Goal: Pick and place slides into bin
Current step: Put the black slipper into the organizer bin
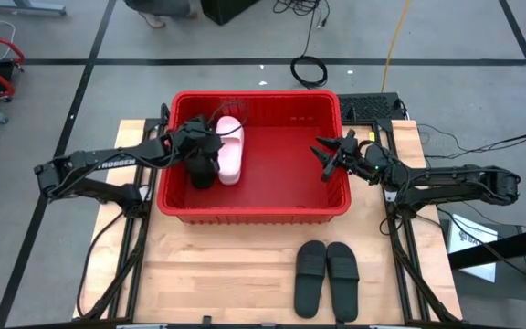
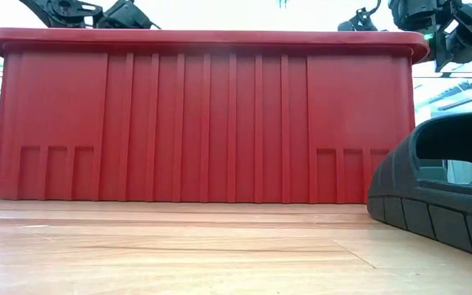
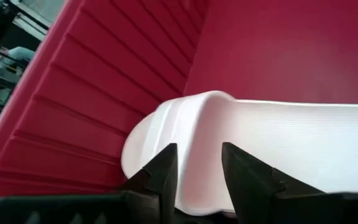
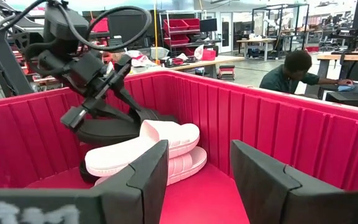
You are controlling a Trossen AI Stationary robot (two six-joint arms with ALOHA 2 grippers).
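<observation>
Where the red bin point(image 1: 255, 216) sits at the middle of the wooden tabletop point(image 1: 217, 274), its contents are gathered at the left end: two pale pink slides point(image 4: 148, 146) stacked one on the other and a black slide point(image 1: 201, 170) just beside them, against the left wall. The rest of the bin floor is bare red plastic. The left claw point(image 1: 210, 139) is down inside the bin over this pile, its fingers point(image 3: 163, 174) parted and empty, clear of the upper pink slide. The right claw point(image 1: 325, 155) hovers over the bin's right end, released and holding nothing, its two fingers point(image 4: 143, 180) well apart and facing the pile. Outside the bin, near the front edge of the tabletop, a pair of black slides point(image 1: 326, 277) lies side by side, long axes running front to back; in the low view one of them point(image 2: 441, 192) rises close to the camera beside the ribbed bin wall. The pink slides in the bin also lie roughly front to back. Beyond the tabletop, a person point(image 4: 291, 71) leans over a bench in the room.
</observation>
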